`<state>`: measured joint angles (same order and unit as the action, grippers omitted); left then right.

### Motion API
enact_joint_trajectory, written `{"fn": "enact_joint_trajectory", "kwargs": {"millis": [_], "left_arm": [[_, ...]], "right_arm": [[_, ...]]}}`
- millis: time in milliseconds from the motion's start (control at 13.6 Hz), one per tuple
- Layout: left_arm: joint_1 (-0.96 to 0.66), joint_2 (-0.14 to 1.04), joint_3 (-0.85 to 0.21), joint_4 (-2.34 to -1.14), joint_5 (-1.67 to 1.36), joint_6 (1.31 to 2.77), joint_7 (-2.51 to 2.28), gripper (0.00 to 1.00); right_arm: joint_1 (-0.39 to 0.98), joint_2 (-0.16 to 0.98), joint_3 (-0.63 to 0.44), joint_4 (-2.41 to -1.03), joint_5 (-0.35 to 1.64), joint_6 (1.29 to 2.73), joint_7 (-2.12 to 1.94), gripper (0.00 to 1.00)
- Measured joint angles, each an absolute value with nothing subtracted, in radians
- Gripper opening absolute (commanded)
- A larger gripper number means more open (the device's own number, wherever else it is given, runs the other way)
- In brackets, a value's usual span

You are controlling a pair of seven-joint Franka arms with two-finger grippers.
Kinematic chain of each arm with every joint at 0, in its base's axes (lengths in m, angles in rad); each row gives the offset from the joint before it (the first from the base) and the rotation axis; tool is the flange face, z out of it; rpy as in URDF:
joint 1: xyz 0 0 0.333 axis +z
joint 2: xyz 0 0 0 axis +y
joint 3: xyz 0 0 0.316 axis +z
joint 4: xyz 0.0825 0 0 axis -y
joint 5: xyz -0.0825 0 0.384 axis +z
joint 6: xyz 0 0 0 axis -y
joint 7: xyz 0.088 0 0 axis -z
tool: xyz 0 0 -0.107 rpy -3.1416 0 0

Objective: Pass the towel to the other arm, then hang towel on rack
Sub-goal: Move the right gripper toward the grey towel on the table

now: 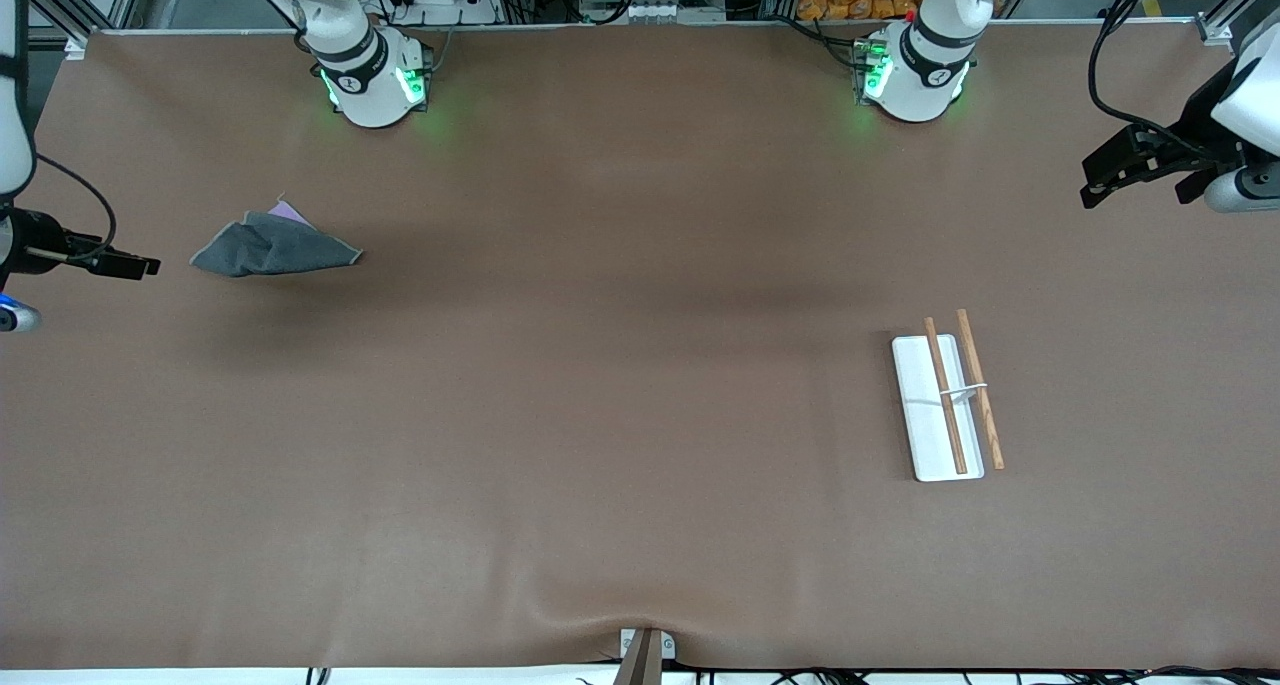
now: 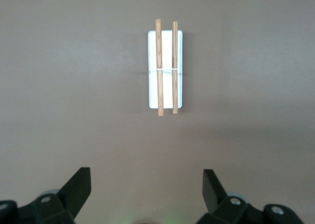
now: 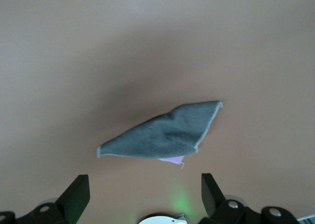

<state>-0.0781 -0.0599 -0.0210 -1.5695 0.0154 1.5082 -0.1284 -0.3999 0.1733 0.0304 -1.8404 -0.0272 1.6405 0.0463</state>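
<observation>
Bare brown desk [image 1: 620, 415] surface is seen between the two objects, which lie well apart. The crumpled dark grey cloth towel with a purple corner [image 1: 275, 245] lies flat toward the right arm's end, with open surface on all sides. The white tray rack with two brown wooden rods [image 1: 945, 400] stands toward the left arm's end, likewise unobstructed all round. The left end effector [image 1: 1105, 180] and right end effector [image 1: 135, 263], fingers spread, are held at the desk's ends, over nothing.

No legible text; arm base markings perhaps logos.
</observation>
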Motion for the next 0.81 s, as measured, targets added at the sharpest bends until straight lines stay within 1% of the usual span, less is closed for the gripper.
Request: {"fn": "enact_joint_trajectory", "kwargs": {"millis": [220,440,807], "left_arm": [[-0.078,-0.059,-0.021,-1.569,0.015,1.498,-0.123,1.0],[-0.078,-0.058,-0.021,-1.569,0.015,1.491,-0.12,1.0],[-0.078,-0.057,-0.021,-1.57,0.015,1.487,-0.119,1.0]], "right_arm": [[-0.486,0.228,0.03,-1.863,-0.027,1.647,0.019,1.0],[-0.543,0.265,0.03,-1.881,-0.027,1.676,0.014,1.0],[-0.601,0.281,0.031,-2.022,-0.027,1.913,-0.016,1.0]]}}
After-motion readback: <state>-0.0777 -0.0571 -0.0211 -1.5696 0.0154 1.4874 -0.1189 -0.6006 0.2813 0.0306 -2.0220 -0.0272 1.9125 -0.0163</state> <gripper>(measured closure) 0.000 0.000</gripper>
